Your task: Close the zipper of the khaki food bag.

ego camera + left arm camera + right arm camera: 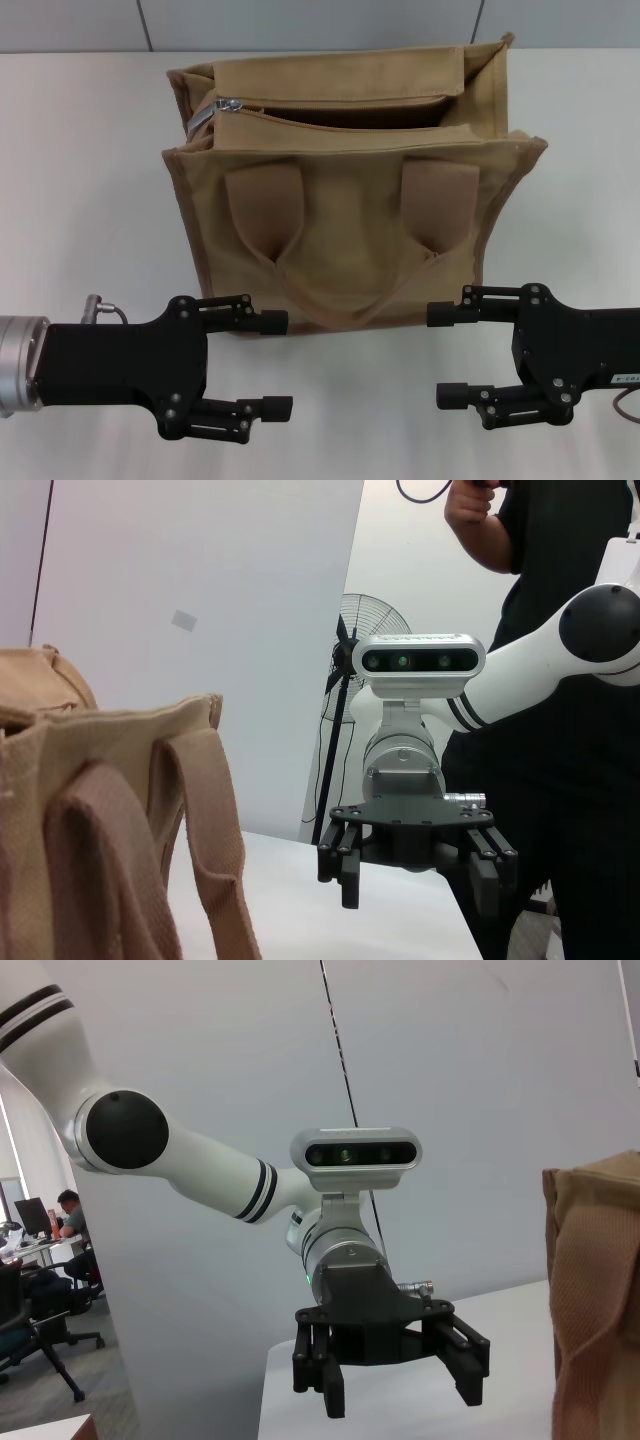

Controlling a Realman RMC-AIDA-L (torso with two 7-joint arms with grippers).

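The khaki food bag (345, 215) stands upright in the middle of the white table, one strap handle hanging down the near face. The zipper (300, 113) across the top panel gapes open, with its silver pull tab (228, 104) at the bag's left end. My left gripper (278, 365) is open and empty, low in front of the bag's near left corner. My right gripper (442, 355) is open and empty, in front of the near right corner. The bag (90, 820) and the right gripper (420, 880) show in the left wrist view. The left gripper (392, 1375) shows in the right wrist view.
The white table (90, 180) stretches to both sides of the bag. A grey wall runs behind it. A person (560, 630) and a standing fan (350, 650) are beyond the right arm, off the table.
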